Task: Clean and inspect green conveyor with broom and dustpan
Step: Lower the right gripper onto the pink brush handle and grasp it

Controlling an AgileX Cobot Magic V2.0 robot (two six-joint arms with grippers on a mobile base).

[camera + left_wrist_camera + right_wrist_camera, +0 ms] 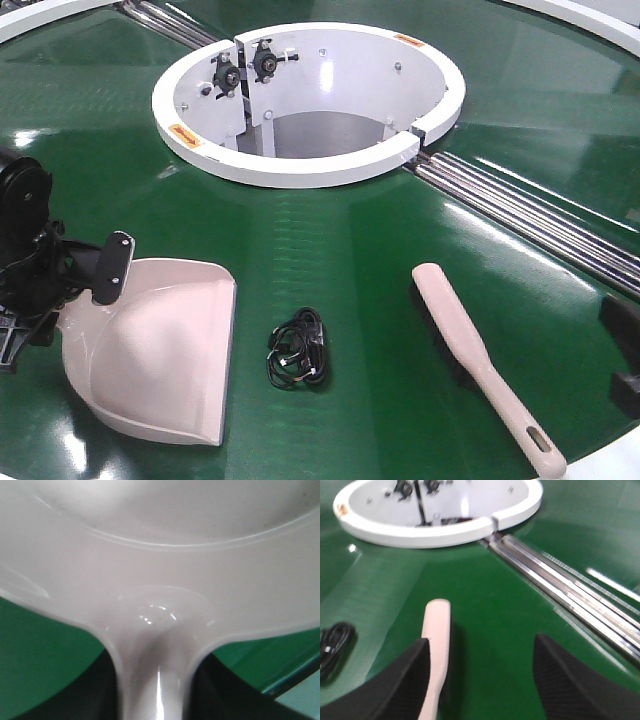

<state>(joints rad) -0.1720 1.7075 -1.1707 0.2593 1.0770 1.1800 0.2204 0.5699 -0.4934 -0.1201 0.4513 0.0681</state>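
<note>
One green conveyor (330, 260) is carrying one dustpan (160, 350), one broom (470, 350) and one black cable bundle (298, 350). The dustpan is lying near the conveyor's front left edge, its mouth facing the cable bundle. The left claw (100, 272) is clamping its handle between two dark fingers (220, 695). The broom is lying near the front right edge, handle pointing at that edge. The right claw (480, 652) is hanging spread wide and holding nothing, with both fingers well away from the broom's head. One white ring housing (300, 165) is sitting mid-conveyor, with two steel roller strips (520, 205) running outward.
</note>
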